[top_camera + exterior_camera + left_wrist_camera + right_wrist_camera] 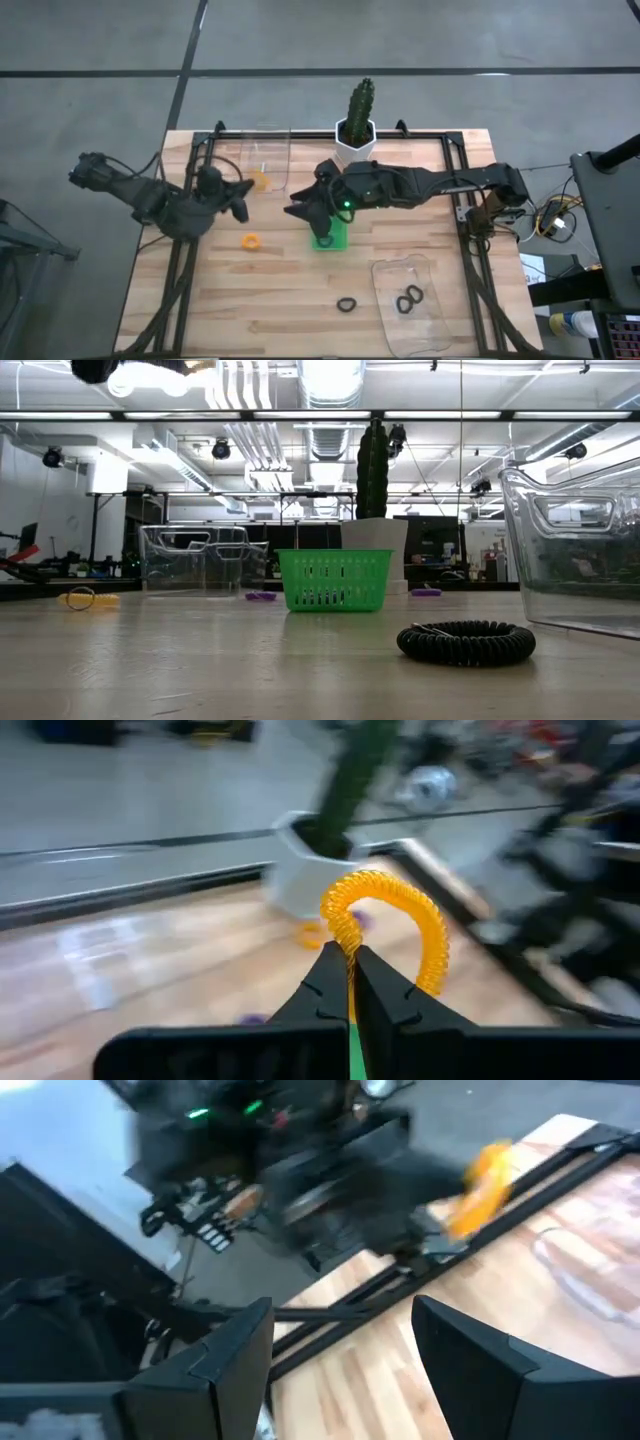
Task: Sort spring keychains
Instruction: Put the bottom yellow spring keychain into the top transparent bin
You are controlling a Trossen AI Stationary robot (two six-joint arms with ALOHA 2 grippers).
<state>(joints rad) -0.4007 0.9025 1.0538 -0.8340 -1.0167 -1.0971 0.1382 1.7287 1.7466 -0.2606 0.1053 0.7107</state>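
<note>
— While your left claw [350, 982] is pinched tight, what has it got?

— You have an orange spring keychain [392, 925] nipped between its fingers, the coil arching up above the tips. In the high view that left claw [243, 207] sits at about ten o'clock from the tabletop's [280, 300] centre, just beside the clear tray [268, 150] at eleven o'clock, which has some orange inside.

— And your right claw?

— Your right claw [305, 207] stands wide apart and grips nothing; its dark fingers [220, 1355] frame bare wood. It hangs near the middle, just at ten o'clock of the green tray [330, 238].

— Where are the rest?

— You have a second orange keychain [251, 241] lying loose at about nine o'clock, a black keychain [346, 304] at six o'clock, and two black loops [409, 298] in the other clear tray [420, 335] at five o'clock. Low down, two purple ones [261, 596] lie on either side of the green tray. A potted cactus [358, 115] stands at twelve o'clock.
</note>
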